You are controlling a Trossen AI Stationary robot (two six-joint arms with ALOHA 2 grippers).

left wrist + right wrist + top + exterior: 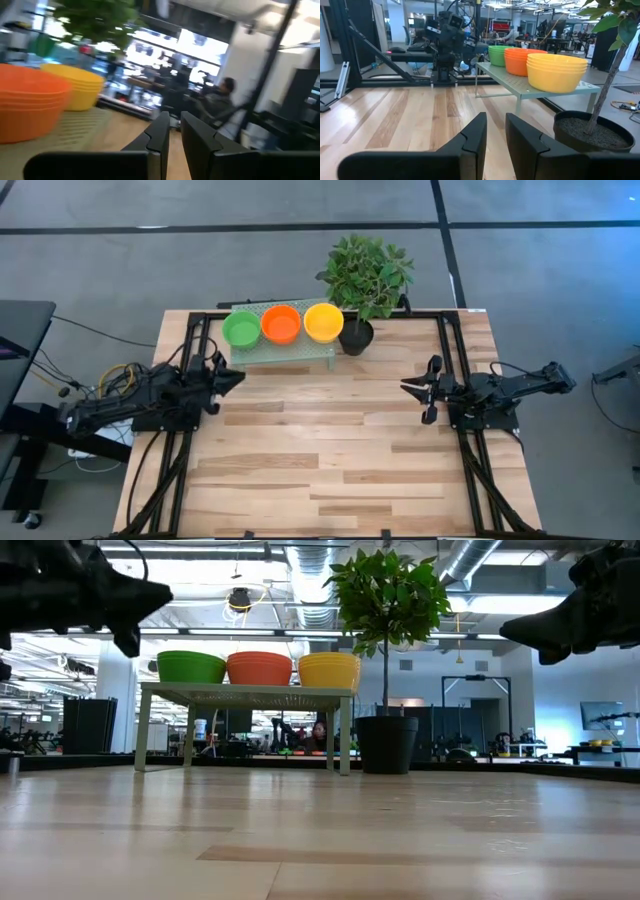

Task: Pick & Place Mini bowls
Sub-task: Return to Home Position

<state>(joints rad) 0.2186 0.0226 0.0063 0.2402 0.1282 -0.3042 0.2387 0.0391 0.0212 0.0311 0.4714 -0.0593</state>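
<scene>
Three stacks of mini bowls stand in a row on the pale green shelf (290,352) in the upper middle of the high view. A green stack (241,329) is at left, an orange stack (281,324) in the centre and a yellow stack (323,322) at right, rim to rim. Just right of the shelf is the black plant pot (355,337). My left gripper (235,377) sits at the left side of the wooden table (330,470), just below the green stack, pointing right. My right gripper (408,388) sits at the right side, pointing left, well apart from the shelf. Neither touches a bowl.

Overhead, each stack reads as a single disc; my wrist views show the layered rims. The low view shows the shelf raised on legs, with both grippers hanging above the table in its upper corners.

The finger gap is plainest in the wrist views. On each gripper the two dark fingers are drawn close, a thin slit between them, holding nothing. My left wrist view shows just the orange and yellow stacks, with a seated person (220,100) in the blurred room beyond. My right wrist view takes in all three stacks, the pot from the side and my left arm (447,35) across the table.
</scene>
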